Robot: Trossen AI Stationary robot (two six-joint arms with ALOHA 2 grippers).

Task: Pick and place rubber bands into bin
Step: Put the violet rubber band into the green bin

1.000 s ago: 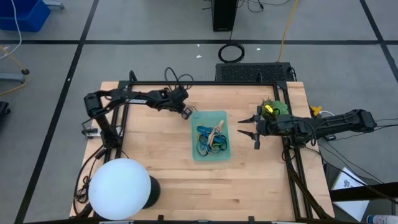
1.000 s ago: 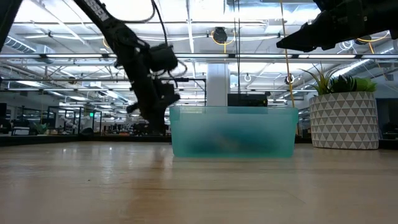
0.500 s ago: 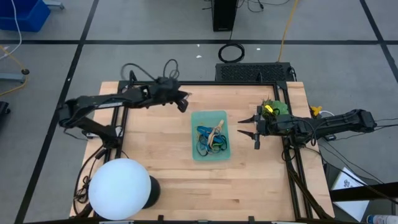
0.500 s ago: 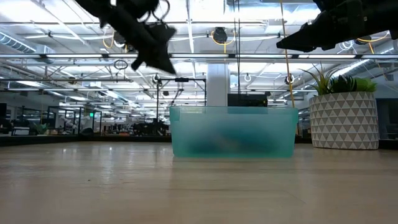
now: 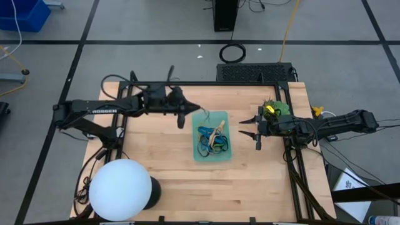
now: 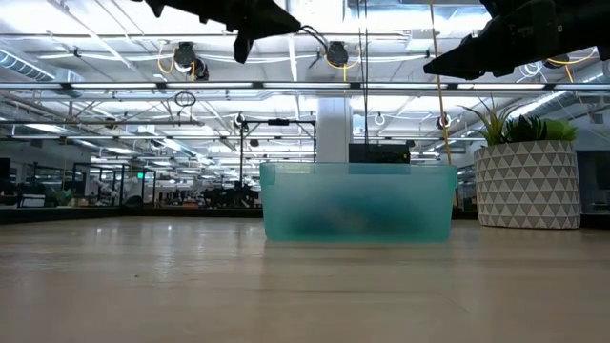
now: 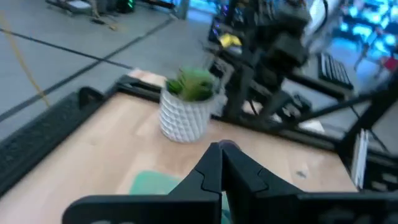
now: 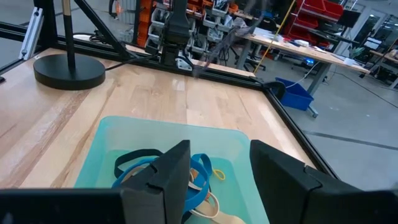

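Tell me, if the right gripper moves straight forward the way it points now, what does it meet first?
Probably the bin. The open right gripper points at it across bare table, but hangs higher, so it might pass over the rim and rubber bands.

Site was a robotics lab set in a large industrial hall; wooden table framed in black rails stood on grey floor marked with dark tape lines; low view showed high ceiling with strip lights, pipes and long rows of benches; red shelving and a workbench stood beyond the table; blue crate, coiled cable and a dark tower lay on the floor; white globe lamp sat on the table.
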